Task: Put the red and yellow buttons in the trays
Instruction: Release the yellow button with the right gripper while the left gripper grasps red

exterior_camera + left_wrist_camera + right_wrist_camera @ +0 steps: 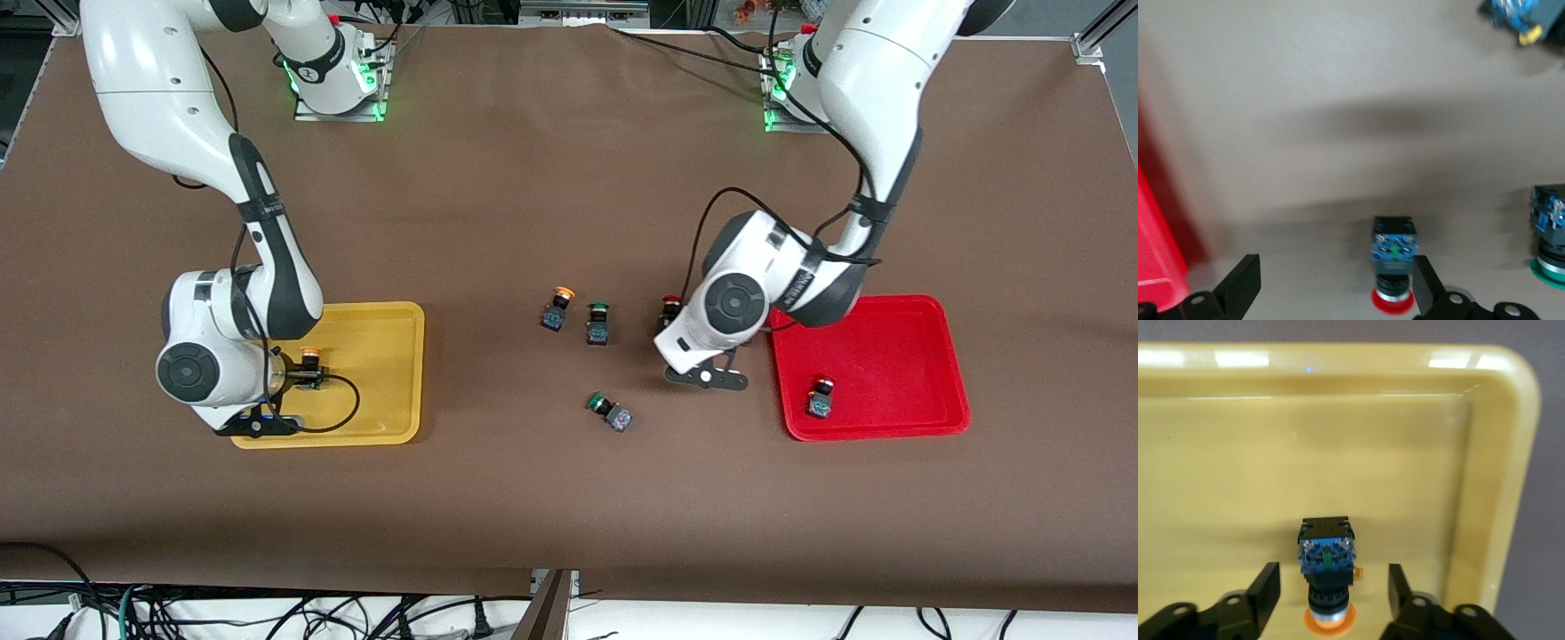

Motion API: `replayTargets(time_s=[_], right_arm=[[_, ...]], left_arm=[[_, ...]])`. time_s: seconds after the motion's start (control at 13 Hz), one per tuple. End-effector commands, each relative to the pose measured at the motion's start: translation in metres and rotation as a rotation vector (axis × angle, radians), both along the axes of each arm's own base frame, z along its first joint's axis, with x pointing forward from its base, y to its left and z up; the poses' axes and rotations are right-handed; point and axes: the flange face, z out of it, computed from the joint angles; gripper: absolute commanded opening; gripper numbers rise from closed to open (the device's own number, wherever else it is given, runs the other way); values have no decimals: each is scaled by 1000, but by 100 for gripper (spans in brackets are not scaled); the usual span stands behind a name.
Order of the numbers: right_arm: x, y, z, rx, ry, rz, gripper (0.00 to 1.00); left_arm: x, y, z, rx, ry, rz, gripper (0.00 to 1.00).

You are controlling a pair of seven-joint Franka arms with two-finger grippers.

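**Stock on the brown tabletop: buttons, trays, pincers**

You have the following on the brown cloth-covered tabletop (551,160).

1. Shallow yellow plastic tray (391,373) with rounded corners, at the right arm's end. In it lies one push-button switch with a yellow-orange cap (310,355) on a black-and-blue body. Your right pincer (1331,587) hangs over this tray with its fingers apart, one on each side of the switch and clear of it; the right wrist view shows the switch (1327,567) lying on the tray floor (1238,487).

2. Shallow red plastic tray (889,356) with rounded corners, at the left arm's end. In it sits one red-capped push-button switch (821,397), near the tray's edge closest to the front camera.

3. Second red-capped push-button switch (669,309), on the cloth just beside the red tray. Your left pincer (1335,293) is over it, fingers spread wide; in the left wrist view the switch (1393,267) lies close to one finger (1426,287), with the other well apart.

4. Second yellow-orange-capped push-button switch (556,308), on the cloth between the two trays.

5. Green-capped push-button switch (597,323), just beside item 4.

6. Another green-capped push-button switch (609,412), lying on its side, nearer to the front camera than items 4 and 5.
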Motion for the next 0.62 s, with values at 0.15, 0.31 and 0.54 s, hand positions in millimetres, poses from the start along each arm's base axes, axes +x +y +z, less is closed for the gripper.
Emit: replayTargets(time_s=[0.15, 0.31, 0.54], right_arm=[[-4, 64, 46, 35, 16, -101, 100], [-14, 109, 45, 54, 17, -216, 100], [-39, 202, 40, 82, -4, -372, 100]], left_arm=[[-23, -18, -39, 15, 27, -18, 100], [-32, -18, -55, 0, 18, -12, 100], [-39, -26, -62, -15, -9, -4, 62]])
